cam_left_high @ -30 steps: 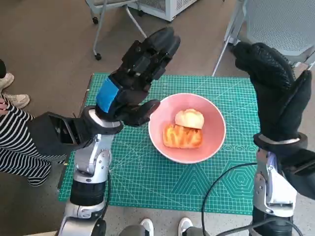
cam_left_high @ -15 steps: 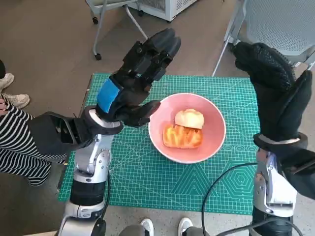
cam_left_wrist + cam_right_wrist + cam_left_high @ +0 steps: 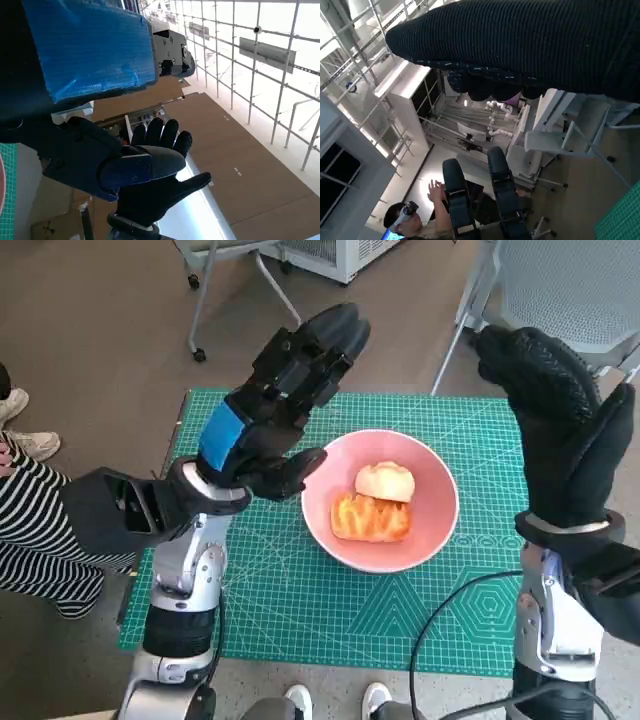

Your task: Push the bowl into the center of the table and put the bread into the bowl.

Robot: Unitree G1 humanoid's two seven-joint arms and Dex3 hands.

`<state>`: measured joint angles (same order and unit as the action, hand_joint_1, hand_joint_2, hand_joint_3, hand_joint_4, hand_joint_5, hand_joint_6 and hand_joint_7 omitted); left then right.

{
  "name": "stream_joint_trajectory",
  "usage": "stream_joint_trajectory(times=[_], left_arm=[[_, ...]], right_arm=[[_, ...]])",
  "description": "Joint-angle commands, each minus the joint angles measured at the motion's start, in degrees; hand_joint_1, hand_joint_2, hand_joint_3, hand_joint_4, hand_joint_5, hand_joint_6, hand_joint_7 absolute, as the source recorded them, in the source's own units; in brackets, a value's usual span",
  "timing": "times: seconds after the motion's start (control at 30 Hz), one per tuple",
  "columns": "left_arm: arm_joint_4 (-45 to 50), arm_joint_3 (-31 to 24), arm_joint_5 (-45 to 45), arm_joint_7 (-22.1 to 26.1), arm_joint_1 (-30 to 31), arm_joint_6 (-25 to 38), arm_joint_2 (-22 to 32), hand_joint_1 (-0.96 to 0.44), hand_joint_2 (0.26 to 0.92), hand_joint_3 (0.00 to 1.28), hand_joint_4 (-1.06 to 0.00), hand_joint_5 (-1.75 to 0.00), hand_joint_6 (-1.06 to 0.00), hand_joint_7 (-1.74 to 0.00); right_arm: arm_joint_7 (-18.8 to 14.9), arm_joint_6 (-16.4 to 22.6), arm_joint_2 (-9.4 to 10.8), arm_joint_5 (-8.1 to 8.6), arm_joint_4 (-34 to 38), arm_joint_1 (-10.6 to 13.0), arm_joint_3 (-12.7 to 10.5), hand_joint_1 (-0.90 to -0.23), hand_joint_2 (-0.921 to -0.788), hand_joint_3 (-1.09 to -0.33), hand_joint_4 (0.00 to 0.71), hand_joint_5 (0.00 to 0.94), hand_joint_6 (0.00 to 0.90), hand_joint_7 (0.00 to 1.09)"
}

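Green gridded matting [image 3: 300, 590] covers the small surface, and the pink bowl [image 3: 435, 510] sits near its middle with the bread [image 3: 372, 517] lying inside, a pale bun [image 3: 385, 480] touching it. Both hands are raised above the surface and hold nothing. The left hand [image 3: 265, 415] hangs beside the bowl's left rim, fingers [image 3: 320, 340] extended and apart. The right hand [image 3: 560, 430] stands upright at the bowl's right, thumb apart from the fingers.

I'm seeing my blue-taped black left hand [image 3: 85, 100] filling the near frame, fingers spread and holding nothing. Beyond it, my black knitted-glove right hand [image 3: 157, 175] is showing open against brown panels and a bright light strip.
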<state>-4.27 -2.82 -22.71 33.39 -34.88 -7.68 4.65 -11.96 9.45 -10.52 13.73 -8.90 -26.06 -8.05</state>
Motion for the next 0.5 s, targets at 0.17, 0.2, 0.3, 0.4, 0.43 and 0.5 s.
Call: stream_joint_trajectory(times=[0.17, 0.2, 0.3, 0.4, 0.43, 0.5], left_arm=[[-0.3, -0.3, -0.5, -0.1, -0.7, -0.2, 0.1, -0.60, 0.797, 0.57, 0.00, 0.00, 0.00, -0.41], [-0.2, -0.3, -0.5, -0.1, -0.7, -0.1, 0.0, -0.60, 0.797, 0.57, 0.00, 0.00, 0.00, -0.41], [0.0, -0.4, -0.5, -0.3, -0.7, 0.0, 0.0, -0.60, 0.798, 0.57, 0.00, 0.00, 0.00, -0.41], [0.0, -0.5, -0.6, -0.4, -0.7, 0.2, 0.1, -0.60, 0.799, 0.57, 0.00, 0.00, 0.00, -0.41], [0.0, -0.5, -0.7, -0.4, -0.7, 0.3, 0.1, -0.61, 0.799, 0.57, 0.00, 0.00, 0.00, -0.41], [0.1, -0.7, -0.8, -0.7, -0.8, 0.5, 0.0, -0.61, 0.800, 0.57, 0.00, 0.00, 0.00, -0.41]], right_arm=[[-0.5, -0.9, -0.1, 0.67, 0.6, 1.1, -0.2, -0.701, -0.921, -0.599, 0.215, 0.000, 0.113, 0.55], [-0.5, -0.9, -0.1, 0.66, 0.5, 1.1, -0.2, -0.701, -0.921, -0.599, 0.215, 0.000, 0.113, 0.55], [-0.4, -1.0, -0.1, 0.62, 0.5, 1.0, -0.1, -0.702, -0.921, -0.599, 0.215, 0.000, 0.113, 0.55], [-0.4, -1.1, 0.0, 0.50, 0.4, 1.0, 0.0, -0.704, -0.921, -0.599, 0.215, 0.000, 0.113, 0.55], [-0.4, -1.1, 0.0, 0.46, 0.3, 1.0, 0.0, -0.704, -0.921, -0.599, 0.215, 0.000, 0.113, 0.55], [-0.3, -1.1, 0.0, 0.35, 0.3, 0.9, 0.0, -0.705, -0.921, -0.599, 0.215, 0.000, 0.113, 0.54]])
